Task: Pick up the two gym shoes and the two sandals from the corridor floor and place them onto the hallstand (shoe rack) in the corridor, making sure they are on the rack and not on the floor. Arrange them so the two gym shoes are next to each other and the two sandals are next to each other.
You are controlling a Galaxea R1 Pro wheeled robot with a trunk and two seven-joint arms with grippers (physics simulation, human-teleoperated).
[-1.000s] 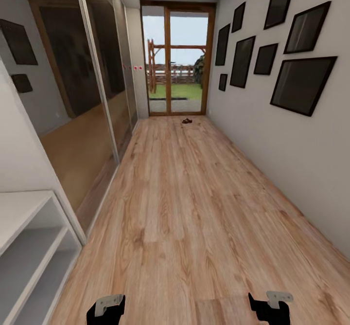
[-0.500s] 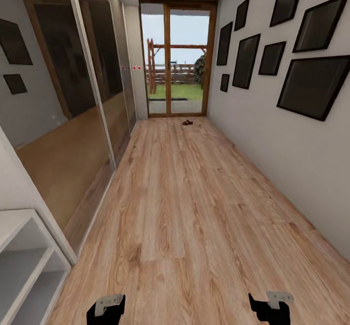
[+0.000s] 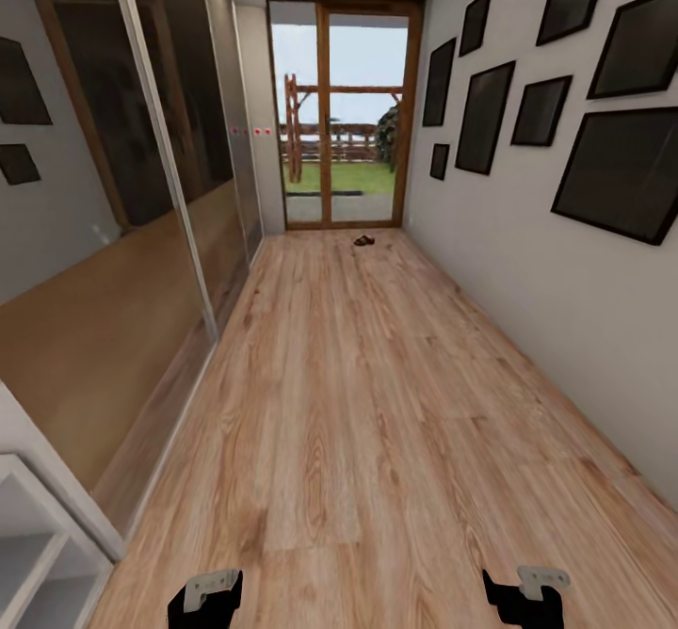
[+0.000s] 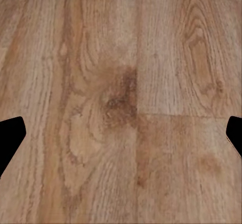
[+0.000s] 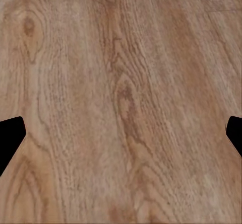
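Rolling down the hall, the robot has gone forward, so the pale grey shoe rack with open shelf slots (image 3: 38, 554) now sits lower and further off in the corner of the head view than it did a moment ago. The whole picture has slid with the camera; the things themselves have not moved.

The job looks like it has hardly begun. Far down the light brown wood-plank floor (image 3: 358, 403), just in front of the wooden-framed glass door (image 3: 341, 111), lies a small dark brown thing (image 3: 363, 239). I think it is one or both of the flat brown sandals, but it is too small to tell. The white gym shoes cannot be picked out at this moment. So all four shoes seem left to fetch and put on the rack, pair by pair.

The part of the rack that can be seen has shelf slots with nothing in them.

The left gripper (image 3: 205, 601) and the right gripper (image 3: 525, 599) hang low in front of the robot. In each wrist view the black fingers (image 4: 10, 136) (image 5: 10, 136) stand wide apart at the picture's edges, with just bare floor between them. They hold nothing.

Black picture frames (image 3: 485, 116) hang on the wall, and tall mirror doors (image 3: 122, 168) line the other side.
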